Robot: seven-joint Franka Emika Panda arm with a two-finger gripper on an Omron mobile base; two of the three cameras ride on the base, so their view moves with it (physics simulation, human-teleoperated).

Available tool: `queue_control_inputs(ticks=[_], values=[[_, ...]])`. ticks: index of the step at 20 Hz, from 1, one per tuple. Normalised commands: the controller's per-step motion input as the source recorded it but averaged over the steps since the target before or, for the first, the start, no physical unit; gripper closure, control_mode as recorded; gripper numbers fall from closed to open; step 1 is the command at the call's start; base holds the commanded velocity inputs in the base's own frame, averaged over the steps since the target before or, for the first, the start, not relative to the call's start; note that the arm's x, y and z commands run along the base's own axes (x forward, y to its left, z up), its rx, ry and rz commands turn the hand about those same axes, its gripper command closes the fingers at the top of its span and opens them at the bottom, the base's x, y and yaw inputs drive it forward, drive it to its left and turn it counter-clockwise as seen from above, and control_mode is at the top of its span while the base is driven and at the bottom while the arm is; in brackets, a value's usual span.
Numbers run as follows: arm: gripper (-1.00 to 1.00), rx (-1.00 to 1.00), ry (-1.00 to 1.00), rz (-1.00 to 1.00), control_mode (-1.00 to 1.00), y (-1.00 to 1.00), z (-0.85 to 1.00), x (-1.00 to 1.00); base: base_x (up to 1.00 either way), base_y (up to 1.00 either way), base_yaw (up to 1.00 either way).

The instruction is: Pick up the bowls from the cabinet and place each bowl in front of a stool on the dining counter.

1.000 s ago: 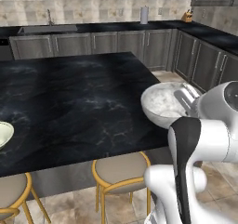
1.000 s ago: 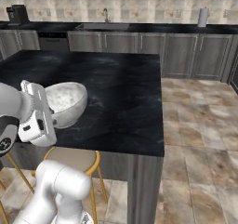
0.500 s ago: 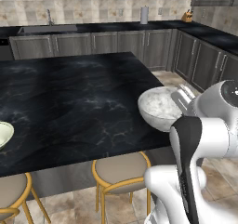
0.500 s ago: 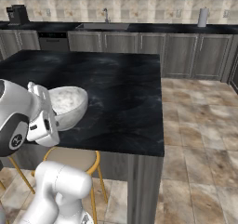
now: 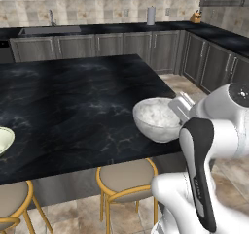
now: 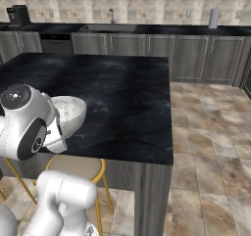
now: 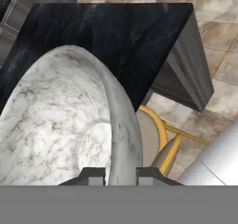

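The claw [image 7: 120,174] was mostly hidden behind the white arm in both base views, and the cream bowl [image 5: 4,140] far off to its left was cut by the frame edge. Since a second earlier the marble bowl [image 5: 156,119] had slid leftward and nearer the table's [image 5: 73,102] near edge, above the right stool [image 5: 125,176]. In the hand view the claw stood narrowed on that bowl's rim, one tip inside and one outside, the bowl reaching away ahead of it over the table
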Motion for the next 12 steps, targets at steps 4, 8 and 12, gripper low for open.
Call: queue_control_inputs(ticks=[4, 8, 12], values=[[1.00, 0.00, -0.01, 0.11, -1.00, 0.14, -0.38, 0.29, 0.00, 0.00, 0.00], [1.00, 0.00, 0.00, 0.03, -1.00, 0.04, -0.38, 0.57, 0.00, 0.00, 0.00], [1.00, 0.00, 0.00, 0.00, -1.00, 0.04, -0.36, 0.72, 0.00, 0.00, 0.00]])
